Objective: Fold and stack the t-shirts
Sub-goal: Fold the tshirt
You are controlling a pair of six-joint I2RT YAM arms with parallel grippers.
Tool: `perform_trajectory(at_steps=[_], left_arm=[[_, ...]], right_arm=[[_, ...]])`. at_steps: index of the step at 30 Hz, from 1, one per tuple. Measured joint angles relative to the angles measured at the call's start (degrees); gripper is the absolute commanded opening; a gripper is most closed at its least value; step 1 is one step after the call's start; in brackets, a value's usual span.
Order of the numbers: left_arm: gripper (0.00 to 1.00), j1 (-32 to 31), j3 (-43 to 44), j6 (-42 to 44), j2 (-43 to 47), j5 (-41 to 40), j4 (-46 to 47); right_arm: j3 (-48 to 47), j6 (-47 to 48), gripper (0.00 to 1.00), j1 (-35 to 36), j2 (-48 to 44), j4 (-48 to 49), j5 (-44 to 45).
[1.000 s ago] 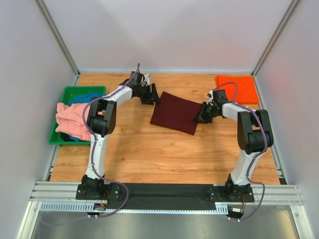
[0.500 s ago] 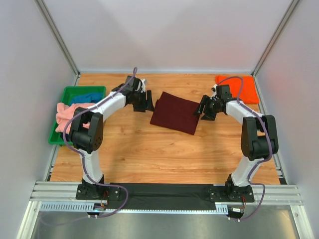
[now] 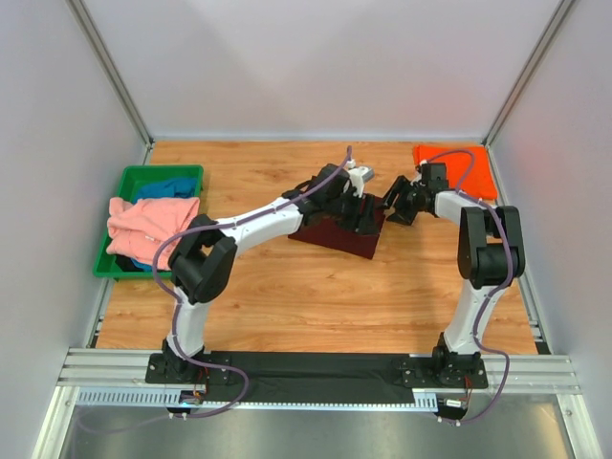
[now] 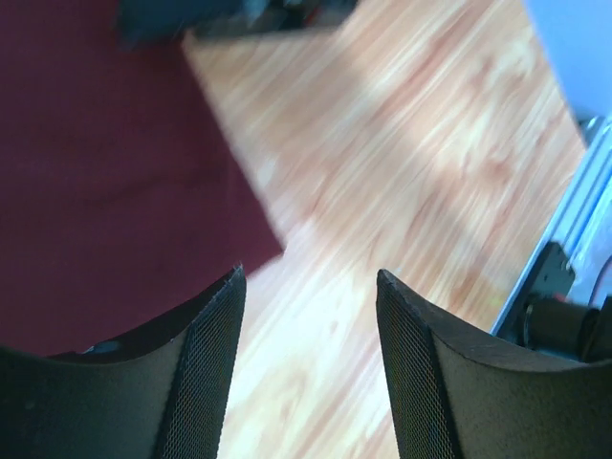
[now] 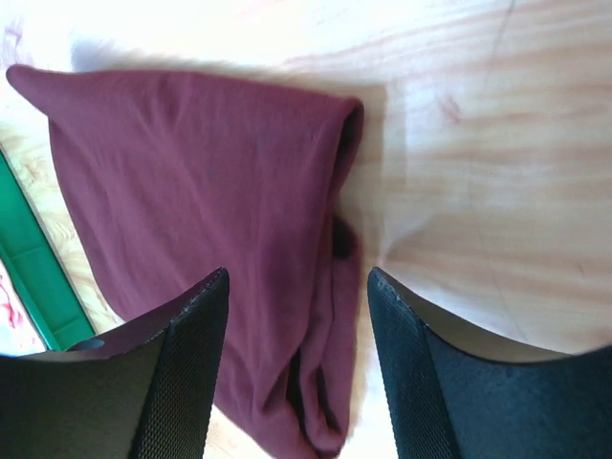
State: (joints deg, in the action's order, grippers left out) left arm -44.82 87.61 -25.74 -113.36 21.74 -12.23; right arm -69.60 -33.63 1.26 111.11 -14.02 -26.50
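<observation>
Maroon t-shirt is lying folded into a rough rectangle mid-tabletop, sitting at a slant. L arm is reaching across it from the left, w/ L gripper hanging over the maroon t-shirt's right end.

L wrist view: L gripper is standing open w/ nothing btwn the fingers. It is looking down at a corner of the maroon t-shirt & bare tabletop just past it. Can't tell if it's touching the cloth.

R gripper is sitting just right of the maroon t-shirt's right edge, pointing at it, near L gripper but apart from it.

R wrist view: R gripper is also gaping open & holding nothing. The maroon t-shirt is showing its folded edge here, layers doubling over on the side nearest R gripper.

Orange t-shirt is lying folded flat well to the right of & behind the maroon t-shirt, w/ R arm partly covering it.

Green tray is sitting well left of the maroon t-shirt. Pink t-shirt is bunching up in it & spilling over its rim, & blue t-shirt is peeking out behind the pink one. A strip of the green tray is also showing beyond the maroon t-shirt in R wrist view.
</observation>
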Motion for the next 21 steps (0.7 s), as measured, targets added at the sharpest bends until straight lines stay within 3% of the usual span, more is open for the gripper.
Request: perform_trajectory(at_steps=[3, 13, 18, 21], left_arm=[[0.63, -1.1, 4.7, -0.3, -4.7, 0.3, 3.5], [0.63, -1.9, 3.2, -1.1, -14.5, 0.8, 8.9], [0.63, -2.6, 2.3, -1.0, -14.7, 0.2, 11.8], [0.64, -2.9, 1.9, -0.9, -14.6, -0.3, 12.6]], right_arm=[[-0.3, -0.9, 0.58, 0.1, 1.9, 1.9, -0.3], [-7.6, -1.3, 0.2, -0.3, 9.6, 5.1, -1.6], [-11.7, 0.0, 0.14, -0.4, 12.7, 4.9, -2.6], [-13.0, 0.7, 0.23, -0.4, 13.5, 4.3, -2.8]])
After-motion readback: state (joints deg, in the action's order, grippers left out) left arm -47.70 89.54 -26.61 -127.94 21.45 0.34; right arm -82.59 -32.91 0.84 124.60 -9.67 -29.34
